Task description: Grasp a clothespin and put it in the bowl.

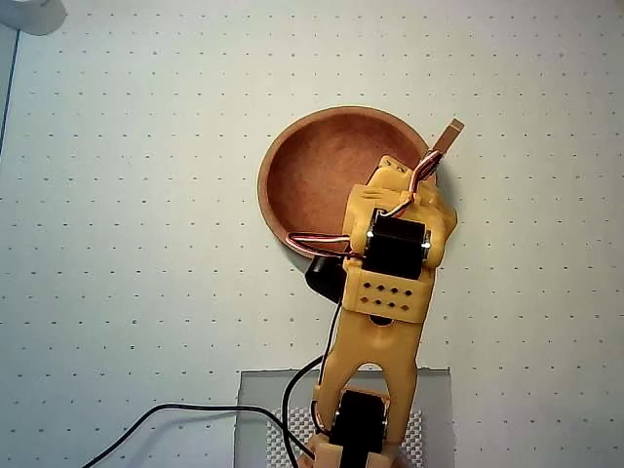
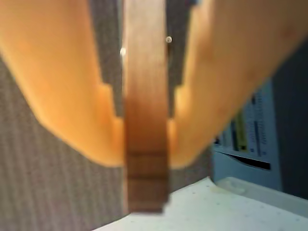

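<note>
Gripper clamped flat on the wooden clothespin, tip poking past the wooden bowl rim's upper right in overhead view; light, stiff, mid-length hold looks secure.

Matt reddish wooden bowl, light wooden clothespin, smooth yellow plastic tool, matt white dotted table.
</note>
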{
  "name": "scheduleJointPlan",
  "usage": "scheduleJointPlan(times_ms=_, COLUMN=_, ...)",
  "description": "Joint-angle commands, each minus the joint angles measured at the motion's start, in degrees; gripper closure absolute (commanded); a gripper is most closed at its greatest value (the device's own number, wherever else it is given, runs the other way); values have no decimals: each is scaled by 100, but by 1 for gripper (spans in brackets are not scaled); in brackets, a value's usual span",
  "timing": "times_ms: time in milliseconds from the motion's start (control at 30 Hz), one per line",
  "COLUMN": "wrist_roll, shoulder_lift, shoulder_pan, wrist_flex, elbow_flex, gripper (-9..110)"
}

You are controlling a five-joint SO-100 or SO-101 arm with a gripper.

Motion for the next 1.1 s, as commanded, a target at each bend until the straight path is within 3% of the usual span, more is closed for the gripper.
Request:
scheduleJointPlan(times_ms=0, wrist_roll=-255, shoulder_lift=176, shoulder_pan=-316, wrist_flex=9, elbow_flex=-70, gripper=105)
scheduleJointPlan(times_ms=433, wrist_roll=-334, shoulder_lift=-1072, shoulder_pan=-940, wrist_flex=-1485, elbow_flex=-70, gripper=105)
scheduleJointPlan(times_ms=1067, wrist_roll=-264, shoulder_lift=-3261, shoulder_pan=-1767, wrist_flex=-2259, elbow_flex=-132, gripper=105)
